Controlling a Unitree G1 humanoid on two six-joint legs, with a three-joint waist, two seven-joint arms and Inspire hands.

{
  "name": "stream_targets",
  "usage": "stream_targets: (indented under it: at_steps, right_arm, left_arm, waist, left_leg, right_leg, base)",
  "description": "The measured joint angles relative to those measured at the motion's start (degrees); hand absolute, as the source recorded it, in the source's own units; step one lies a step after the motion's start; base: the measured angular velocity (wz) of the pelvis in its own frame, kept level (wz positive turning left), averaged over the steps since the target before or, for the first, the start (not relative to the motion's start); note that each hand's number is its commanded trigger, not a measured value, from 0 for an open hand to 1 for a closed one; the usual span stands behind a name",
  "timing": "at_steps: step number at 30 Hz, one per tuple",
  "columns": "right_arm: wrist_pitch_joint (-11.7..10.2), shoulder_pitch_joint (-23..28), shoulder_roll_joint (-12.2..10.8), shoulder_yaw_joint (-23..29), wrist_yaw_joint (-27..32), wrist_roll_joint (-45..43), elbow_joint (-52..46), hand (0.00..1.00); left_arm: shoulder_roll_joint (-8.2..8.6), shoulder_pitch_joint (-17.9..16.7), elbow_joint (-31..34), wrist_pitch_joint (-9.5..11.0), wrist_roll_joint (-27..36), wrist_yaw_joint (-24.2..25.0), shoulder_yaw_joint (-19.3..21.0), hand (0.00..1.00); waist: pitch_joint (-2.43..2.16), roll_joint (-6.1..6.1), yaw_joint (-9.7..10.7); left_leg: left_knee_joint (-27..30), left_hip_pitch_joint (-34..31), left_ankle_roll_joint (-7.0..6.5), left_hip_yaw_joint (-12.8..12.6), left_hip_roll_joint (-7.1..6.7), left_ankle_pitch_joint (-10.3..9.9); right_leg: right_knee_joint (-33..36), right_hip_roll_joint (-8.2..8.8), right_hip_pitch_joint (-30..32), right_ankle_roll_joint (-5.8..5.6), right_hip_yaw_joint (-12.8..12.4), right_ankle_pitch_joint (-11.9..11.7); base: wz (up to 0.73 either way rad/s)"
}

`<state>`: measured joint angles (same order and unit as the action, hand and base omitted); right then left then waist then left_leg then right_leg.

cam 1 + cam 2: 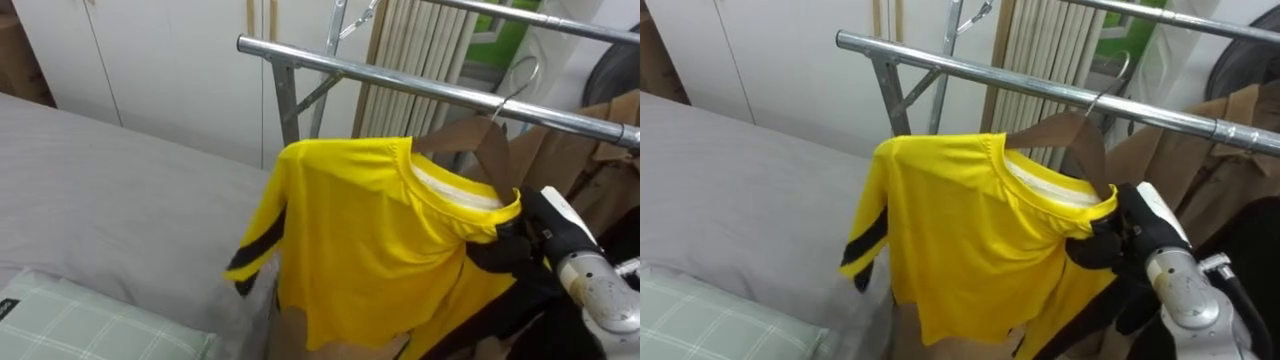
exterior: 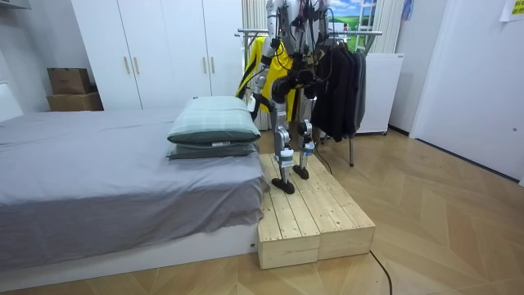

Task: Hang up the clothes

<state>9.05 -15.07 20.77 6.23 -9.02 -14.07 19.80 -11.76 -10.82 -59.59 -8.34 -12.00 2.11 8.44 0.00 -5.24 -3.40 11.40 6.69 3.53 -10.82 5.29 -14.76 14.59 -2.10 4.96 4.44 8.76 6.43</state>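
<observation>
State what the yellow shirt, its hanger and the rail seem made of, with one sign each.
Yellow shirt: likely synthetic knit, smooth, slight sheen, soft folds. Hanger: apparently wood, matt brown; wire hook metal. Rail: metal, silvery glossy tube.

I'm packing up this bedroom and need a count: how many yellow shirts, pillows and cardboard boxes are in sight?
yellow shirt: 1
pillows: 2
cardboard boxes: 2
Total: 5
</observation>
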Motion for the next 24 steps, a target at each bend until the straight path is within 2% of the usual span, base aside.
stream_targets:
  at_steps: [3,15,18,24]
  right_arm:
    - [-1.6,-0.9,0.5,0.2,-1.0,2.9,3.0,1.00]
    - [-1.4,-0.9,0.6,2.0,-3.6,5.0,7.0,1.00]
    - [-2.1,-0.9,0.6,2.0,-3.9,5.0,8.6,1.00]
    - [-2.1,-1.0,0.7,1.9,-4.4,5.0,13.0,1.00]
  left_arm:
    - [0.01,0.0,0.0,0.0,0.0,0.4,0.6,0.00]
    - [0.26,-0.3,1.7,-0.7,0.0,1.0,0.9,0.00]
    - [0.30,-0.3,1.9,-0.7,0.0,1.0,0.9,0.00]
    - [0.46,-0.2,1.9,-0.5,0.0,1.0,0.9,0.00]
  waist:
    - [-0.12,0.06,0.1]
    - [-0.39,0.54,0.0]
    - [-0.37,0.48,-0.1]
    - [-0.26,0.23,-0.4]
  left_leg:
    - [0.0,0.2,0.00,0.2,-0.03,0.0]
    - [0.3,0.8,-0.10,1.6,-0.19,0.1]
    - [0.3,0.8,-0.14,1.7,-0.19,0.1]
    - [0.3,0.7,-0.54,1.6,-0.79,0.4]
  right_leg:
    - [-0.3,0.03,-0.4,-0.04,0.3,0.0]
    - [-0.5,0.17,-1.8,-0.18,0.7,0.2]
    - [-0.5,0.26,-1.8,-0.17,0.7,0.2]
    - [0.3,1.00,-1.2,-0.38,0.6,0.3]
  base:
    - [0.07]
    - [0.06]
    - [0.00]
    - [-0.01]
